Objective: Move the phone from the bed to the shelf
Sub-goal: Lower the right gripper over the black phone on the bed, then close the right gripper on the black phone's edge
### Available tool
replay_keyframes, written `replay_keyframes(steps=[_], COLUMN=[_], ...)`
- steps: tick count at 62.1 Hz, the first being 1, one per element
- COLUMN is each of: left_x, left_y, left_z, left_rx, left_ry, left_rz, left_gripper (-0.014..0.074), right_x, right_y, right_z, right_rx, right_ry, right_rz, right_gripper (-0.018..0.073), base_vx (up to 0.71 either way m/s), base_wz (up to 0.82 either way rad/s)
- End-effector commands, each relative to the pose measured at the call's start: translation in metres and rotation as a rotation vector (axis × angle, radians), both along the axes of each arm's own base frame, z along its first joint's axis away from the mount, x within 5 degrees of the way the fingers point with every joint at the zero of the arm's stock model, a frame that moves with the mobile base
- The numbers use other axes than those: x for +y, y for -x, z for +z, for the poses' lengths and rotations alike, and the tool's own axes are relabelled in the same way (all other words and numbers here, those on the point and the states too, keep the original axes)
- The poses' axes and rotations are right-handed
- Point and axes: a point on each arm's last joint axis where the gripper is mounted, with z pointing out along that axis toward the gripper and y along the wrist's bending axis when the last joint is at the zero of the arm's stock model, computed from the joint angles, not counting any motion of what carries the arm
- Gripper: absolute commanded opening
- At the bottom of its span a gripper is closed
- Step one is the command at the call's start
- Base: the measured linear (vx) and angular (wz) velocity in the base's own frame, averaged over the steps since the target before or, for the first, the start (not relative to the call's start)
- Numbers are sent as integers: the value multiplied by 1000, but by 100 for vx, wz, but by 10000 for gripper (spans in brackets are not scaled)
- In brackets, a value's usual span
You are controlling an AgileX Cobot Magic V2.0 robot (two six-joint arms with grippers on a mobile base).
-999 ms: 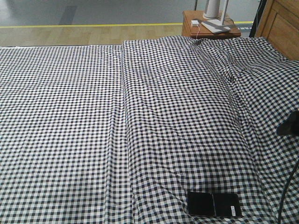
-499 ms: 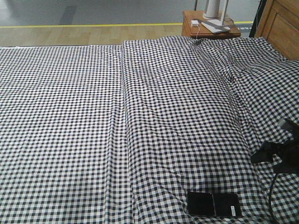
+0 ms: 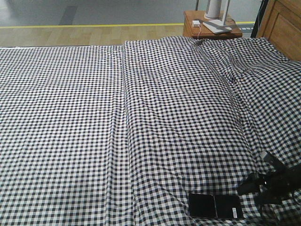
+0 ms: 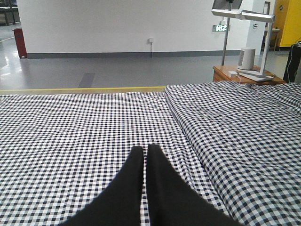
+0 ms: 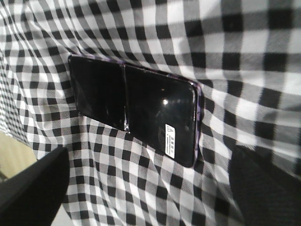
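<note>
The phone [image 3: 215, 206], a glossy black slab with a crease across its middle, lies flat on the bed [image 3: 141, 117] near its front right edge. The right wrist view shows the phone [image 5: 136, 110] up close, with a small white sticker near one end. My right gripper [image 3: 249, 195] hovers just right of the phone, open and holding nothing. In its own view the right gripper [image 5: 148, 188] has its fingers [image 5: 33, 188] spread wide over the check sheet [image 5: 235, 47], below the phone. My left gripper [image 4: 145, 149] is shut on nothing above the bed [image 4: 70, 132]. I cannot tell whether the shelf is in view.
A reddish-brown nightstand [image 3: 211, 29] with a white lamp base and a small white device stands beyond the bed's far right corner, and it also appears as the nightstand [image 4: 240, 74] in the left wrist view. Pale wooden furniture [image 3: 282, 23] stands at the back right. Grey floor lies behind the bed.
My right gripper has come in from the right edge and moved down and left, ending close beside the phone. The phone has not moved.
</note>
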Motion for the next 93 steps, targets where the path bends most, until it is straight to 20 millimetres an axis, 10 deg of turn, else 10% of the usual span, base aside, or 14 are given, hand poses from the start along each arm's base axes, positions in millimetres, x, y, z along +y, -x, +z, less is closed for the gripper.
replay_keyframes(steps=[1, 35, 69, 93], left_x=[0, 0, 0, 0], left_y=[1, 1, 1, 1], left_z=[15, 15, 15, 15], left_rx=[-108, -108, -108, -108], left_ry=[11, 11, 11, 11], left_rz=[-2, -2, -2, -2], left_gripper=[1, 1, 1, 1], right_x=[-1, 18, 34, 34], right_y=[-10, 2, 8, 9], right_z=[14, -43, -55, -56], right_rx=[-86, -64, -56, -52], right_ry=[-54, -223, -487, -480], right_rz=[-2, -66, -135, -121], right_gripper=[634, 618, 542, 8], base_vx=[0, 0, 0, 0], base_wz=[0, 0, 0, 0])
